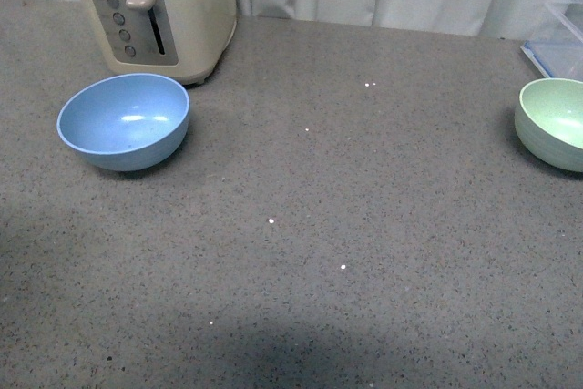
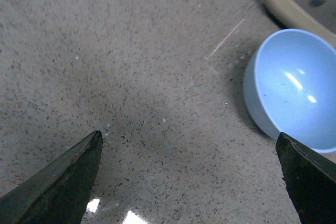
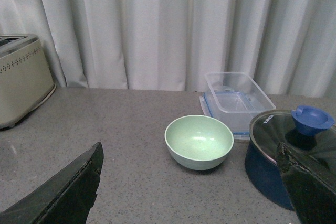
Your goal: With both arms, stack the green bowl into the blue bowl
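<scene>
Grey counter (image 1: pixel 301 225); left hand (image 2: pixel 188 136), right hand (image 3: pixel 189 148) both apart; only right wrist view shows pot (image 3: pixel 262 174).

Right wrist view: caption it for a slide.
Open right gripper faces green bowl near clear container and lidded blue pot.

Two bowls (image 1: pixel 123 121) (image 1: pixel 554 123); one each: toaster (image 1: pixel 182 6), pot (image 3: pixel 262 178), container (image 3: pixel 237 96)
</scene>
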Motion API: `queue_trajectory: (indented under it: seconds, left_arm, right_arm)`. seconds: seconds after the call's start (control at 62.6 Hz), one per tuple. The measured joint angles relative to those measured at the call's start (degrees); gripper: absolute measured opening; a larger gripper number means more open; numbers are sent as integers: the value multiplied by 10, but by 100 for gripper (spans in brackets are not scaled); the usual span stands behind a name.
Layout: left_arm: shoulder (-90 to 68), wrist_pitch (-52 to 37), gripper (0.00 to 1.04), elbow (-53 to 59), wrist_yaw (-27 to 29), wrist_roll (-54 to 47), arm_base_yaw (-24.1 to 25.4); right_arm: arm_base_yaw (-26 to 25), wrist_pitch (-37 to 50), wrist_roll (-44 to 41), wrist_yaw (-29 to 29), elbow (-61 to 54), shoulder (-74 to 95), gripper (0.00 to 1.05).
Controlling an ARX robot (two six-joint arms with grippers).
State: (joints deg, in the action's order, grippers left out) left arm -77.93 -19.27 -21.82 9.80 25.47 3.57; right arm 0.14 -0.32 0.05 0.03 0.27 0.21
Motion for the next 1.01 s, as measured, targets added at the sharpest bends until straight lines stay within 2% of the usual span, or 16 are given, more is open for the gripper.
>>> queue_trajectory:
  seconds: [0.192, 0.415, 0.862, 1.006]
  left_arm:
    - [-148, -2, 98, -75, -16, 49, 2]
    - [-235, 2, 98, -141, -19, 68, 0]
    - [-293, 20, 98, -238, -24, 109, 5]
    - [-294, 21, 98, -244, -42, 127, -11]
  right_arm:
    - [0, 0, 0, 0, 0, 0, 96]
    - [0, 0, 0, 0, 0, 0, 96]
    - [0, 0, 0, 0, 0, 0, 96]
    - [0, 0, 0, 0, 0, 0, 96]
